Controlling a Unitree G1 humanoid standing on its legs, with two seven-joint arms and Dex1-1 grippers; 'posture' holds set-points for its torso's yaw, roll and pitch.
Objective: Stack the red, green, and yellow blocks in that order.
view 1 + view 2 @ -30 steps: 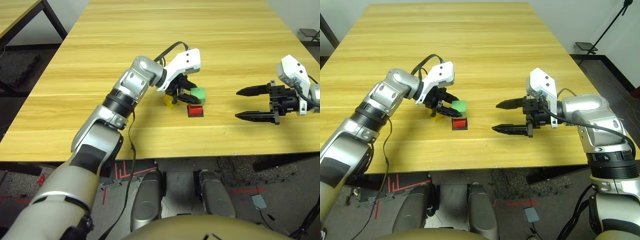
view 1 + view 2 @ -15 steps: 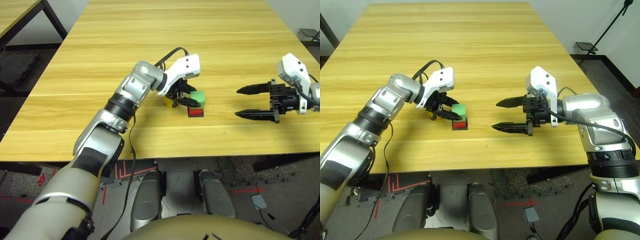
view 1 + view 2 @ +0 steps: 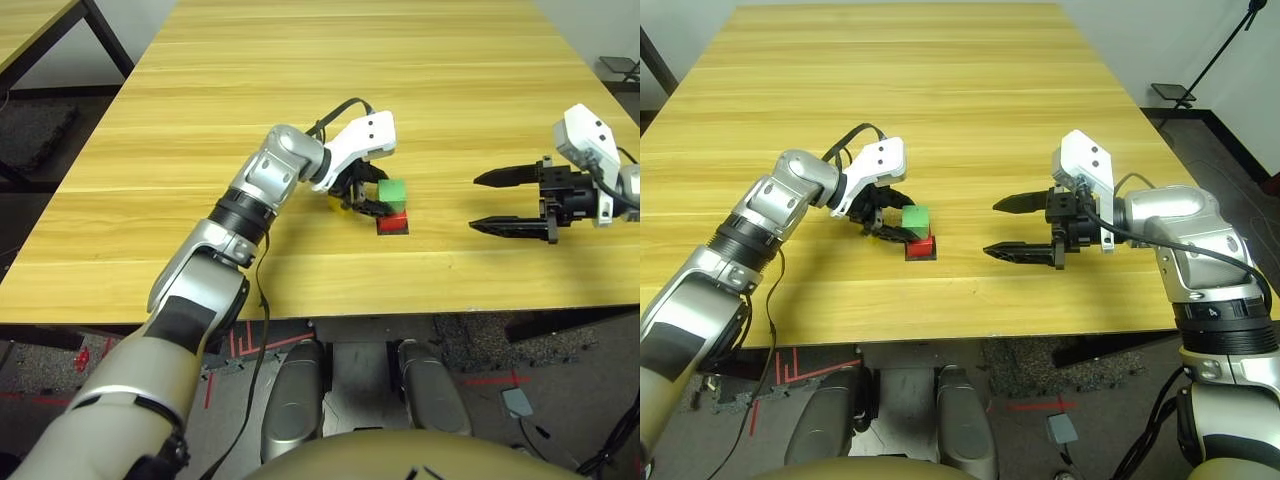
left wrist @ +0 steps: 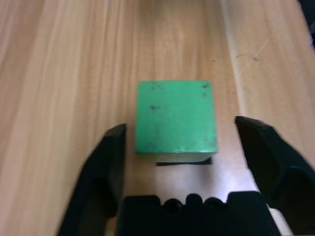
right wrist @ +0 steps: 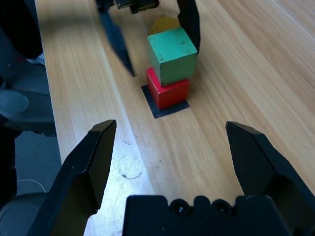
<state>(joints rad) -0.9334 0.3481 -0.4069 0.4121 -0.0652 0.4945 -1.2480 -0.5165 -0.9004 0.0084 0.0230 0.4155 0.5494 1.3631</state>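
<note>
The green block sits on top of the red block, which stands on a flat black patch near the table's middle. My left gripper is open around the green block, with a gap between each finger and the block's sides. The yellow block rests on the table just left of the stack, beside the left gripper's fingers. Off to the right of the stack, my right gripper hovers open with nothing in it, pointing toward the stack.
The wooden table stretches far behind and to both sides of the stack. Its front edge lies close below the blocks. A cable hangs from my left forearm over that edge.
My left gripper, which was shut on the green block, set it on the red block and opened. The right arm has stayed still.
</note>
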